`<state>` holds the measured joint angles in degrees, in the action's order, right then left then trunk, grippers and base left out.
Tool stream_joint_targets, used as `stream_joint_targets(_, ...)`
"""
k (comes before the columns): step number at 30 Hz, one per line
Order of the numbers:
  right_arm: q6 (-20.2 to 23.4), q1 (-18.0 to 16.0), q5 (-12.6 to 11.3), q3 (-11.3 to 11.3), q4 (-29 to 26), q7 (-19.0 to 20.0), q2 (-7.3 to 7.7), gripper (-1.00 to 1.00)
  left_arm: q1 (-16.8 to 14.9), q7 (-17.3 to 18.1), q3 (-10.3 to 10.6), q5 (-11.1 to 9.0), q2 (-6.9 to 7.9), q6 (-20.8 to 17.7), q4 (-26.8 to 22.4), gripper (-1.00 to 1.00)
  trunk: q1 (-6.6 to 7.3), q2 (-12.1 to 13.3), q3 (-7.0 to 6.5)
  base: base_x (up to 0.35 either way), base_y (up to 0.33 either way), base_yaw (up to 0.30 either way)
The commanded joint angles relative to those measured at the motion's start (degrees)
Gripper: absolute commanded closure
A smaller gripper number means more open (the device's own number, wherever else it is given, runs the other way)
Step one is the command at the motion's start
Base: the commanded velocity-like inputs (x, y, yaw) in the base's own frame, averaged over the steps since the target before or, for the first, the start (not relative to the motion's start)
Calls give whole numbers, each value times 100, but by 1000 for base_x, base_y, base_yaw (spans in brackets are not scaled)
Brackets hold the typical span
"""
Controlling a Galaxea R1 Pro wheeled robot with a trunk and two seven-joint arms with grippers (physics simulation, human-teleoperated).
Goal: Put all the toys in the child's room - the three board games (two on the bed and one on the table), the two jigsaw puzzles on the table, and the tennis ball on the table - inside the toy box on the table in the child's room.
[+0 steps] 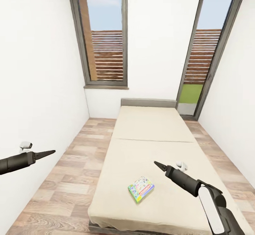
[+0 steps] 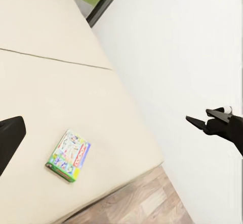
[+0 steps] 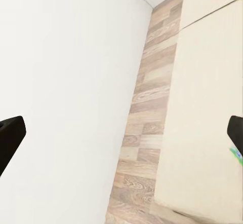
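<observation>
One board game (image 1: pixel 141 189), a flat colourful box, lies near the foot of the bed (image 1: pixel 148 132), whose mattress is plain beige. The left wrist view shows the board game (image 2: pixel 69 155) flat on the bed (image 2: pixel 45 92). My right gripper (image 1: pixel 157 164) hovers over the mattress just right of and above the box, its fingers (image 3: pixel 10 139) wide apart and empty. My left gripper (image 1: pixel 51 152) hangs over the floor left of the bed, holding nothing. The table, toy box, jigsaw puzzles and tennis ball are out of view.
White walls close in on both sides. A strip of wood-plank floor (image 1: pixel 71 171) runs along the bed's left side and a narrower one (image 1: pixel 226 157) along its right. A tall window (image 1: pixel 106 36) and a glazed door (image 1: pixel 207 58) are on the far wall.
</observation>
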<state>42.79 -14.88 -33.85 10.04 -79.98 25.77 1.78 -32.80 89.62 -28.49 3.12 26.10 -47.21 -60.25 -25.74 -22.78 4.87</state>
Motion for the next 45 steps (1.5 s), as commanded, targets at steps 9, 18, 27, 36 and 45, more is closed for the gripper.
stream_joint_targets(9,36,-6,-7,11,7,15,-2,-100,-4,38,-3,33,-8,-60,-3,-100,-4,-14,-19,0,-79,-282)
stream_joint_targets(18,38,-10,-7,15,9,15,-2,-100,-2,38,-4,39,-33,-60,-4,-100,-4,-14,-49,0,-223,-282)
stream_joint_targets(27,44,-7,-7,16,9,9,-2,-100,-3,38,1,39,-40,-60,-4,-100,-4,-14,-72,3,-171,-282)
stream_joint_targets(36,36,-8,-2,16,4,-4,-20,-100,1,38,1,39,-52,-59,-4,-100,-4,-14,-58,68,-81,-223)
stream_joint_targets(45,32,-8,1,16,8,-16,-26,-100,1,38,170,44,-52,-60,-4,-100,-4,-14,5,110,-95,-139)
